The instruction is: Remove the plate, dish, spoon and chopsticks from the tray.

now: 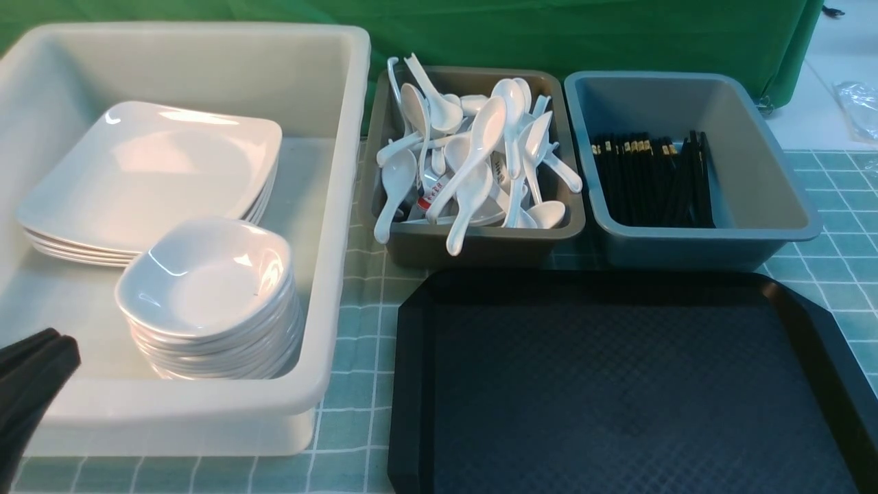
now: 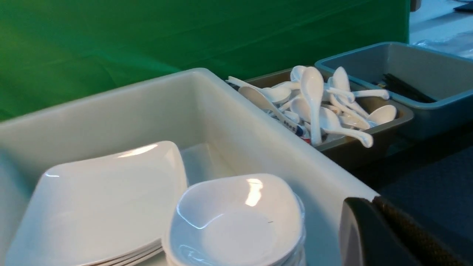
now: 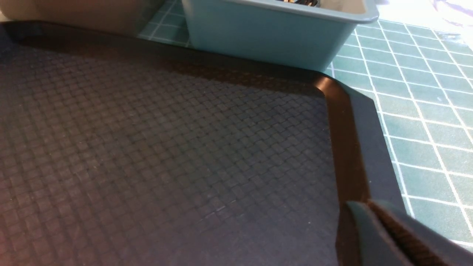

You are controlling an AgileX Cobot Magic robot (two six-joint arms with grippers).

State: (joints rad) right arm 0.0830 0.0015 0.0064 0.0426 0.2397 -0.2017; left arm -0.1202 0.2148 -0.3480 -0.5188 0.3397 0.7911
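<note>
The black tray (image 1: 617,384) lies at the front right with nothing on its textured floor. Square white plates (image 1: 151,171) are stacked in the white tub (image 1: 343,206), and a pile of small white dishes (image 1: 206,281) stands beside them. White spoons (image 1: 473,158) fill the brown-grey bin (image 1: 480,243). Black chopsticks (image 1: 651,178) lie in the blue-grey bin (image 1: 754,178). My left gripper (image 1: 41,350) hangs shut and empty at the tub's near left corner, close to the dishes (image 2: 236,218). My right gripper (image 3: 364,205) is shut and empty above the tray's rim (image 3: 347,147); the front view does not show it.
The tub and both bins stand in a row behind and left of the tray on a green checked cloth (image 1: 357,357). A green backdrop (image 1: 549,34) closes off the back. The blue-grey bin's wall (image 3: 266,37) rises just beyond the tray's far edge.
</note>
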